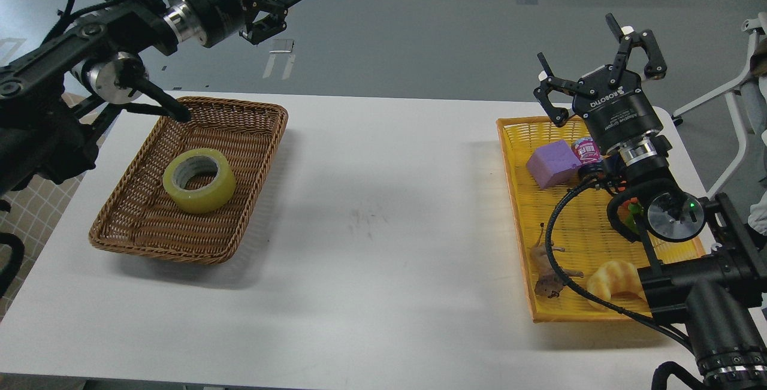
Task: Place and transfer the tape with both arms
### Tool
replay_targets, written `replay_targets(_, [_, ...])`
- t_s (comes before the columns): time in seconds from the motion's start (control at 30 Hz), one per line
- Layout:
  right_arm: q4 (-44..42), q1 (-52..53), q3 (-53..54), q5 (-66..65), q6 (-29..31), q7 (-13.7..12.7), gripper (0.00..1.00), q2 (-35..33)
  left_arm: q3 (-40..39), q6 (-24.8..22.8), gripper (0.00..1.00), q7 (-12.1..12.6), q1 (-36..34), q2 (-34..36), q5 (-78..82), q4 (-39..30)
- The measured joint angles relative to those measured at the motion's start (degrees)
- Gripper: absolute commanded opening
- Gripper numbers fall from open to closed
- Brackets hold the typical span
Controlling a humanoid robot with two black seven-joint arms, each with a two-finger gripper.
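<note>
The tape (199, 180), a yellow translucent roll with a grey-white core, lies flat in the brown wicker basket (239, 222) on the left of the white table. My left gripper (277, 14) is open and empty, raised high above the basket's far edge and pointing right. My right gripper (576, 42) is open and empty, held above the far end of the yellow tray (515, 210) with its fingers pointing up and away. Neither gripper touches the tape.
The yellow tray holds a purple block (551, 163), a small can (586, 150), a brown animal figure (548, 273) and a golden croissant toy (611, 279). The bare white tabletop (383, 210) lies between basket and tray. A chair frame (737, 102) stands at far right.
</note>
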Motion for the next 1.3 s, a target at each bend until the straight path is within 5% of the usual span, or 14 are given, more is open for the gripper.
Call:
replay_targets(0.33, [-1.14,3.65,-0.21,-0.33,0.00,-0.09,1.00,-0.16,-17.89,-4.17,0.98,0.26,14.73,-8.67,-5.15,-1.34])
replay_targets(0.93, [-2.50,6.21,-5.86,-0.45,0.00,-0.55,1.00,0.73,-25.58,-4.21,0.98,0.06,28.62,-13.13,-5.11,-5.15])
replay_targets(1.3, [-2.50,6.18,-5.83,-0.39,0.00,-0.43,1.00,0.80,-27.21,-4.22,0.98,0.08,29.28,-14.62,-5.17,-5.45])
